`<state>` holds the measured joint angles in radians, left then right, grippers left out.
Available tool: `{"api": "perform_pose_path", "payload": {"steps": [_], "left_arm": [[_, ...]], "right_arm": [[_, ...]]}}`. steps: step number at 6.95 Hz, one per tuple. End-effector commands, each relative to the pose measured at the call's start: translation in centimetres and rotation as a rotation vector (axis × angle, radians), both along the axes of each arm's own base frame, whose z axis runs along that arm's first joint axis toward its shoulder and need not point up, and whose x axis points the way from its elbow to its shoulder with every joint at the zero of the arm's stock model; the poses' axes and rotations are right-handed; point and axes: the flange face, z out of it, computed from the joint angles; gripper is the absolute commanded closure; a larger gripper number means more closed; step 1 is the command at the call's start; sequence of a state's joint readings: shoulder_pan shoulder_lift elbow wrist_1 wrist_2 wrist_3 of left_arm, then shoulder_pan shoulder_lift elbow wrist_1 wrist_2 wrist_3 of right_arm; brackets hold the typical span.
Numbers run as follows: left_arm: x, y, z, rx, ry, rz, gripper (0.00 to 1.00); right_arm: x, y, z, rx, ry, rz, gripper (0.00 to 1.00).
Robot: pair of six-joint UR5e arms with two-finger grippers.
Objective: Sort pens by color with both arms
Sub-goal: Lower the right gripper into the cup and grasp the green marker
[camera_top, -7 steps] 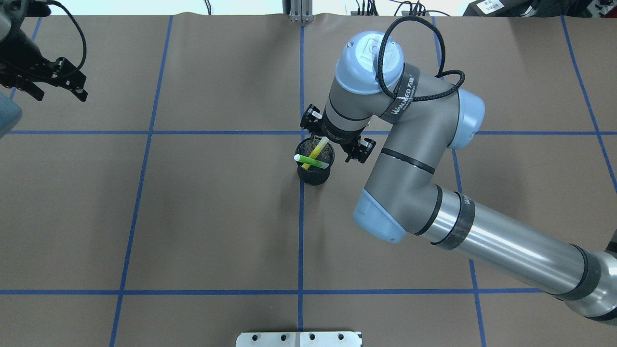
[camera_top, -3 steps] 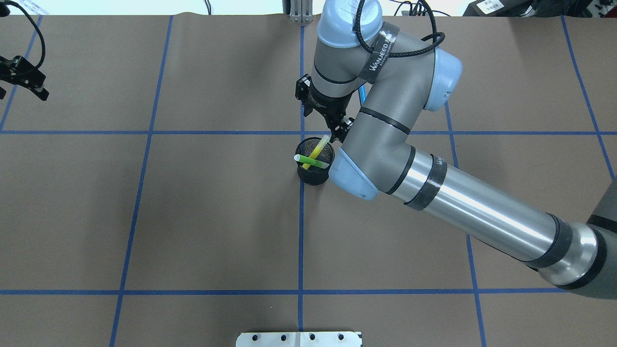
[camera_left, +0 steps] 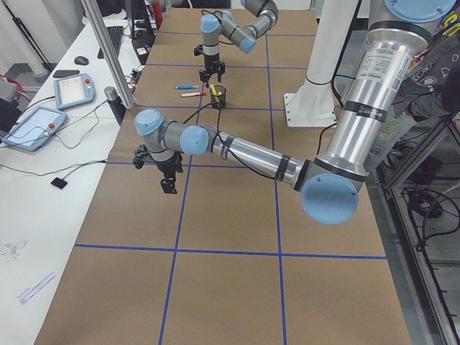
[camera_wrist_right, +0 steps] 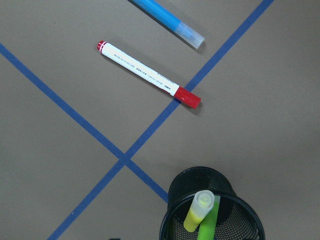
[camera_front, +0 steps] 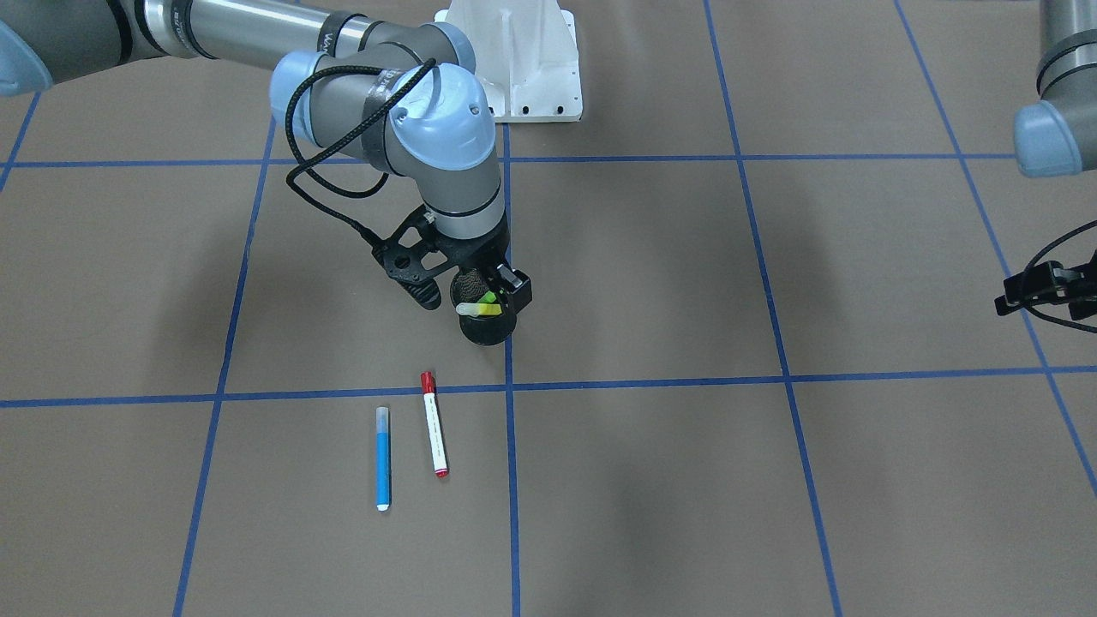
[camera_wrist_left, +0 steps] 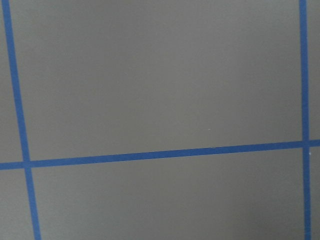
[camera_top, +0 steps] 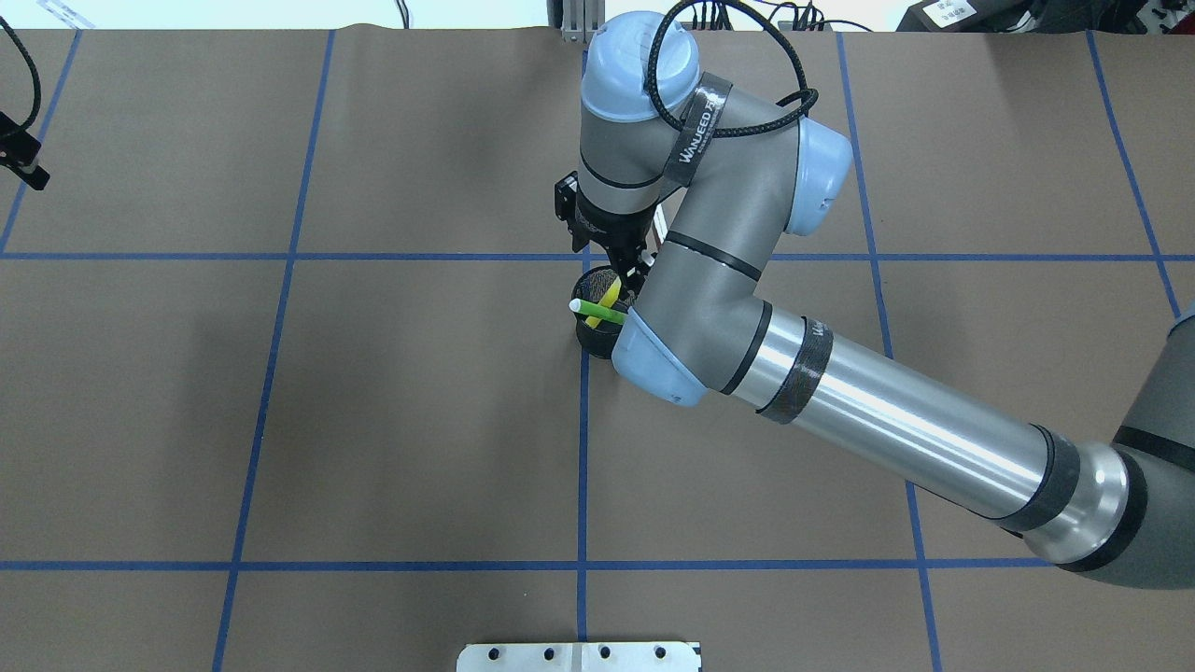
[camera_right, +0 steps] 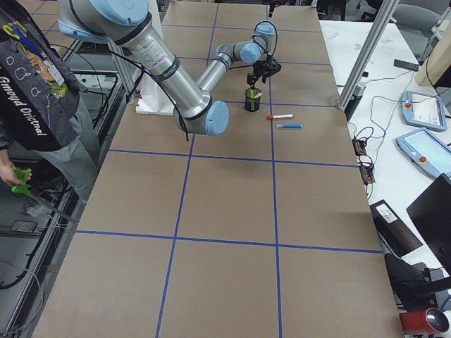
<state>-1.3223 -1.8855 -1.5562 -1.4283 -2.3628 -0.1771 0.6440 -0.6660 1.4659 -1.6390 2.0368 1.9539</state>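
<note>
Yellow pen [camera_wrist_right: 196,214], near right tool [camera_front: 470,296] (in cup [camera_front: 487,330])

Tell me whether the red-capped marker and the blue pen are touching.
Apart. The front-facing view shows the red-capped marker and blue pen lying side by side, a plain gap between them.

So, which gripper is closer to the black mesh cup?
Right. The right gripper hangs just over the black mesh cup; the left gripper is far off, toward the table end on the robot's left.
</note>
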Motion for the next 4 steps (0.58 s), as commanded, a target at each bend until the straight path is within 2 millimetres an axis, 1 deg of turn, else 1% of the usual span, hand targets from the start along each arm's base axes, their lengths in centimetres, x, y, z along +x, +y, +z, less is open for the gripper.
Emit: {"api": "perform_pose_path", "payload": {"steps": [1, 3, 4], "left_arm": [[-0.7, -0.2, 0.4, 0.01, -0.001, 0.005, 0.02], [-0.7, -0.2, 0.3, 0.012, 0.0, 0.006, 0.02], [-0.7, -0.2, 0.3, 0.012, 0.0, 0.006, 0.02]], "right_arm": [[-0.6, 1.5, -0.3, -0.014, -0.013, -0.003, 0.2], [-1.7, 2.8, -0.2, -0.015, -0.01, -0.025, 0.25], [-2.1, 3.2, 0.3, -0.018, -0.006, -0.032, 0.3]]}}
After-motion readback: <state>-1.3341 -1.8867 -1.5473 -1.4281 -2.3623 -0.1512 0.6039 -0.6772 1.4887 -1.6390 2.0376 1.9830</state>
